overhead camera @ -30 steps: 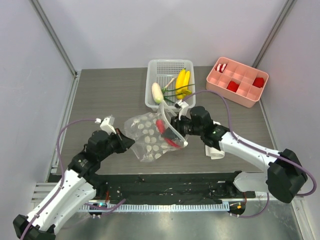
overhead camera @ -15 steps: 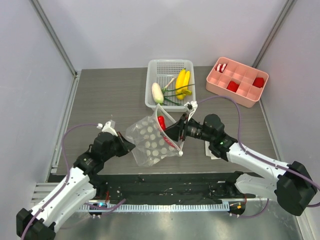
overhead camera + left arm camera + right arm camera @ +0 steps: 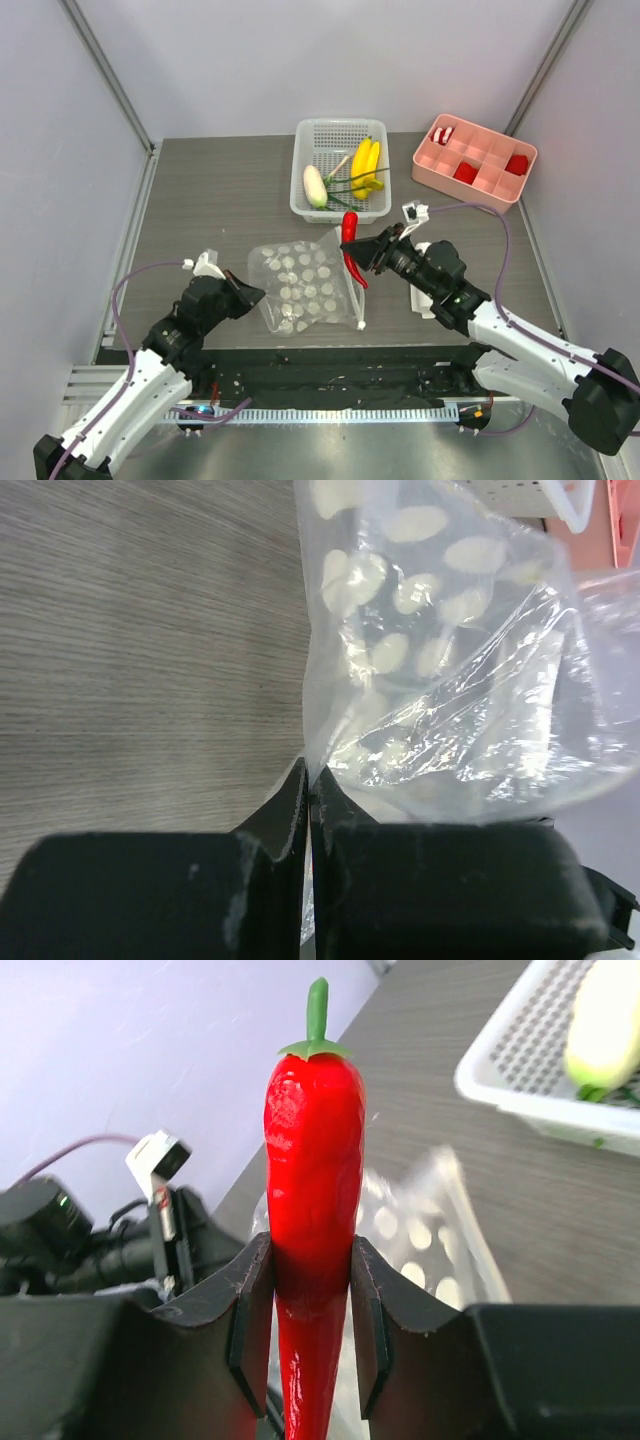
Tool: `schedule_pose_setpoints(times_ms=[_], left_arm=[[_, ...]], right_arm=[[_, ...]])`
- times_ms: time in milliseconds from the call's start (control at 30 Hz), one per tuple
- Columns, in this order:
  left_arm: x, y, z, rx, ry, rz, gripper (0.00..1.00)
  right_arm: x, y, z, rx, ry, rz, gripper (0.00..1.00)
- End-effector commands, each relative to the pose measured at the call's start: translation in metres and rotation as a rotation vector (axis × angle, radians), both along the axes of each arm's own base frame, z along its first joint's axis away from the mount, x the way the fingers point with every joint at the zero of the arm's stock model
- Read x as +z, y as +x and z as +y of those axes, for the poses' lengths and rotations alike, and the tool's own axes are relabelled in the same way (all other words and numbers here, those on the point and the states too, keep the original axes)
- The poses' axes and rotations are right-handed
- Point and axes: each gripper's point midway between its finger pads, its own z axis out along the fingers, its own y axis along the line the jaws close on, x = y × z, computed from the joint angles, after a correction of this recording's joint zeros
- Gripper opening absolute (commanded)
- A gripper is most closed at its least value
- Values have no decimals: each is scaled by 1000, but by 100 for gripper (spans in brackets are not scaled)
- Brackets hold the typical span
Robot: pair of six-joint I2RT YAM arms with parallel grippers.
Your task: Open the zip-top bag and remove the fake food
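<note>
Chili (image 3: 312, 1140) in right tool (image 3: 310, 1280), left tool (image 3: 308, 780) pinching bag (image 3: 440, 660) edge

The clear, floppy plastic zip-top bag with white polka dots (image 3: 300, 290) lies crumpled on the grey surface (image 3: 200, 190), its left edge pinched in the closed left end effector (image 3: 256, 296). The glossy red plastic chili with a green stem (image 3: 349, 238) is outside the bag, clamped in the right end effector (image 3: 366, 252) just above the bag's right edge. The yellow plastic banana bunch (image 3: 366, 163), white oblong radish (image 3: 315, 186) and thin green stems (image 3: 346, 190) lie in the white mesh basket (image 3: 340, 124) beyond.
</note>
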Motion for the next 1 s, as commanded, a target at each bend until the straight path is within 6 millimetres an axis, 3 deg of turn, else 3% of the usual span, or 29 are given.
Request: schedule_pose_setpoints(times_ms=[0, 67, 100, 133, 167, 200, 233, 267, 300, 333, 367, 400, 433, 467, 500, 533, 567, 600, 633, 667, 700, 733, 767, 833, 867, 900, 967], left_arm=[[5, 7, 6, 51, 5, -3, 1], [3, 7, 8, 60, 23, 9, 1], [2, 7, 10, 66, 35, 8, 0], [0, 8, 12, 70, 49, 16, 1], [3, 10, 13, 75, 58, 13, 1], [3, 11, 16, 86, 81, 13, 1], [-2, 11, 19, 85, 119, 30, 1], [6, 15, 20, 90, 133, 19, 0], [7, 17, 23, 101, 155, 18, 1], [9, 20, 29, 111, 196, 10, 1], [12, 24, 31, 119, 228, 20, 0], [12, 25, 34, 127, 252, 26, 0], [14, 29, 40, 150, 287, 24, 0], [20, 33, 43, 154, 319, 28, 0], [23, 35, 46, 158, 344, 29, 5], [27, 36, 49, 164, 367, 30, 16], [42, 41, 52, 173, 394, 1, 29], [44, 40, 57, 177, 419, 10, 54], [56, 42, 60, 193, 425, -8, 67], [60, 40, 62, 192, 433, -14, 73], [64, 37, 63, 190, 430, -23, 83], [70, 37, 63, 188, 424, -36, 89], [74, 35, 62, 176, 416, -41, 91], [81, 29, 59, 146, 399, -56, 93], [84, 27, 47, 87, 362, -67, 93], [91, 27, 37, 28, 343, -106, 94], [93, 25, 21, -56, 302, -122, 96]], right_arm=[[49, 44, 3, -147, 26, -79, 1], [37, 60, 12, -153, -70, -31, 1], [62, 74, 15, -182, -88, -74, 1], [34, 88, 23, -178, -178, -12, 1], [33, 97, 27, -178, -209, -5, 1], [55, 108, 32, -190, -212, -43, 1], [32, 123, 37, -197, -272, 5, 1], [31, 133, 38, -208, -287, 13, 1], [43, 145, 41, -218, -282, -4, 1], [37, 155, 40, -230, -304, 9, 1], [18, 172, 39, -245, -340, 42, 1], [27, 183, 38, -262, -332, 33, 1], [20, 191, 37, -270, -345, 53, 1], [-2, 206, 34, -285, -379, 93, 1], [6, 215, 35, -292, -373, 83, 1], [-1, 221, 35, -289, -395, 98, 1], [-5, 227, 35, -290, -404, 106, 1], [-15, 237, 36, -290, -425, 127, 1], [-22, 239, 34, -290, -451, 144, 1], [-15, 245, 37, -293, -453, 129, 2], [-31, 249, 36, -291, -489, 159, 7], [-33, 251, 36, -296, -502, 162, 11], [-30, 256, 35, -314, -513, 154, 14], [-42, 259, 31, -326, -553, 177, 23], [-40, 263, 28, -348, -563, 174, 28], [-46, 263, 25, -356, -587, 187, 42], [-46, 265, 19, -379, -605, 186, 55]])
